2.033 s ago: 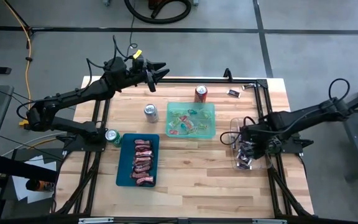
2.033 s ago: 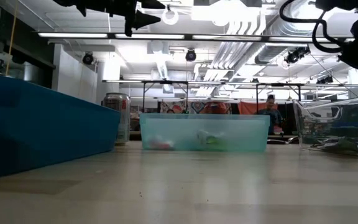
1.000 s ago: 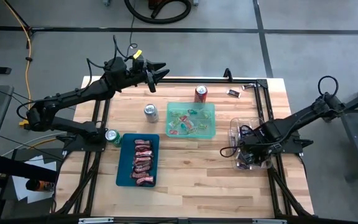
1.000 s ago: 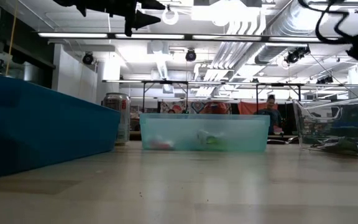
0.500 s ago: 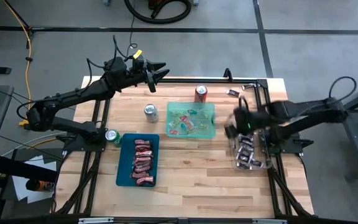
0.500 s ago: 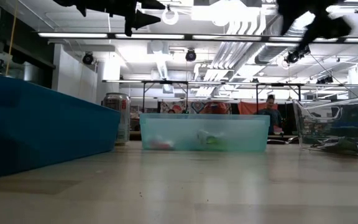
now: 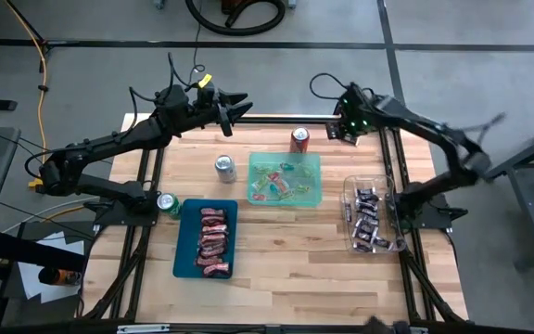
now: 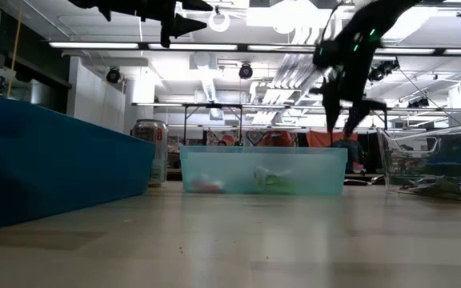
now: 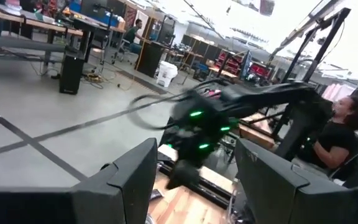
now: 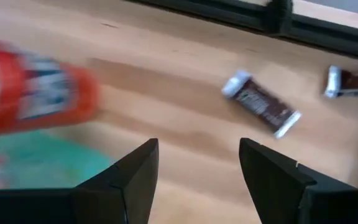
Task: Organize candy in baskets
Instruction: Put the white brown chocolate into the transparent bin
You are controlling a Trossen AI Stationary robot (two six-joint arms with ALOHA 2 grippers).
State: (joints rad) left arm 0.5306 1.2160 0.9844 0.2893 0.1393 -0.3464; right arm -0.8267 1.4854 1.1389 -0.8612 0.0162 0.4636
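Two loose dark candy bars [image 10: 263,104] [image 10: 353,81] lie flat on the wood by the table's far right edge. My right gripper [image 7: 347,127] [image 10: 197,162] hangs open above them, pointing steeply down, touching nothing. The clear basket [image 7: 350,186] holds several dark candies [image 7: 367,223]. Red candies [image 7: 213,241] fill the dark teal basket [image 7: 180,243]. The light green basket [image 7: 286,178] holds a few bright candies. My left gripper [image 7: 241,104] [image 9: 194,168] waits open and level, high over the far left edge.
A red soda can [image 7: 299,139] stands beside the right gripper, behind the green basket. A silver can [image 7: 225,168] stands behind the teal basket and a green can [image 7: 166,203] stands left of it. A black frame rail [image 7: 392,158] runs along the far and right edges. A person [image 9: 347,124] is beyond the table.
My right gripper has moved away from above the clear basket and swung fast toward the table's far edge, tipping steeply down over the loose dark candy bars beside the red can. The baskets and cans have not moved.
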